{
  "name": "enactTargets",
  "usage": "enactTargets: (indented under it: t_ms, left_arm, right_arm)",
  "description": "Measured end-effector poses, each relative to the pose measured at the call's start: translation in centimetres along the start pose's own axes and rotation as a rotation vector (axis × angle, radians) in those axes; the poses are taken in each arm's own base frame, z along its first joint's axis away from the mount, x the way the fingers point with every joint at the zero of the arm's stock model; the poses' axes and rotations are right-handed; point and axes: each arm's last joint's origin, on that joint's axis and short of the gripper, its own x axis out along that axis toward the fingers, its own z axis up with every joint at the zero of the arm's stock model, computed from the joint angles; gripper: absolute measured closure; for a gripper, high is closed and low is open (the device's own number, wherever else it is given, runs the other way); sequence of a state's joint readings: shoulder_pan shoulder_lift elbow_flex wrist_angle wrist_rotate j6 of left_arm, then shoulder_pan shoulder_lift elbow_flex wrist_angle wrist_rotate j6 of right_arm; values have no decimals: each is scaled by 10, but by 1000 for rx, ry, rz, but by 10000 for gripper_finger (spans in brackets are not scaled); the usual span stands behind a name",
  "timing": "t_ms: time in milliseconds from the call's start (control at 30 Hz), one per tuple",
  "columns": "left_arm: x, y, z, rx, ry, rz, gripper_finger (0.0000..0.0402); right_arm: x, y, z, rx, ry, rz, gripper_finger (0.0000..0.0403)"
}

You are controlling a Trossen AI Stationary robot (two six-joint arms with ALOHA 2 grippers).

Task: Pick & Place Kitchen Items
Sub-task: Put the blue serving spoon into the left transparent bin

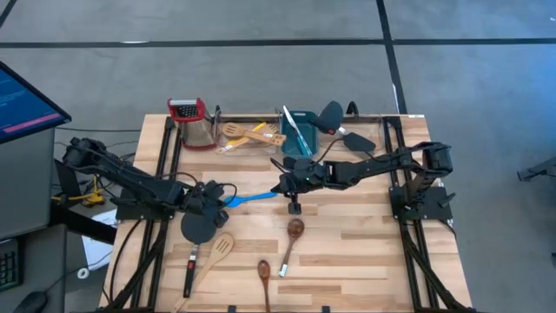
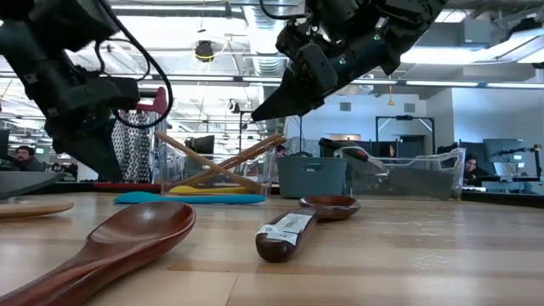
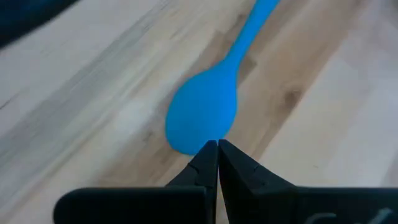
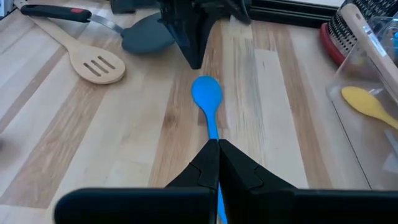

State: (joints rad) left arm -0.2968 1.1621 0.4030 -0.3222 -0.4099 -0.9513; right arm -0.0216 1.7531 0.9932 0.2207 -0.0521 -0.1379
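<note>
A bright blue plastic spoon (image 1: 252, 198) is lying flat on the pale wooden table (image 1: 347, 252), near its middle. The left gripper (image 3: 217, 144) is hovering at the spoon's bowl, fingers pressed together, gripping nothing. The right gripper (image 4: 218, 144) is hanging over the handle end, likewise closed and empty.

The spoon (image 1: 253, 198) lies on the table (image 1: 365, 252) between the left gripper (image 1: 217, 196) and right gripper (image 1: 280, 187).
</note>
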Motion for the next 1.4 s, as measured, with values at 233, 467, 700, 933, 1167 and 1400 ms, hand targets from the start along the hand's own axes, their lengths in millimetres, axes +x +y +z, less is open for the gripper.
enactTargets:
  t_ms: [233,467,700,933,1167,1400]
  left_arm:
    - [19,9,-1,-12,87,101,401]
    - [26,9,3,-24,73,106,400]
    - [36,1,8,3,-36,88,400]
    - [54,-6,9,-20,-104,77,400]
    - [55,-17,16,3,-155,-45,401]
    - [59,-18,16,29,-174,-40,401]
  right_arm:
    - [0,0,-1,0,5,1,403]
    - [0,0,-1,0,7,1,403]
    - [0,0,-1,-2,6,1,403]
    - [0,1,-1,-2,6,2,403]
    - [0,0,0,-2,5,2,403]
    - [0,1,-1,-2,8,2,403]
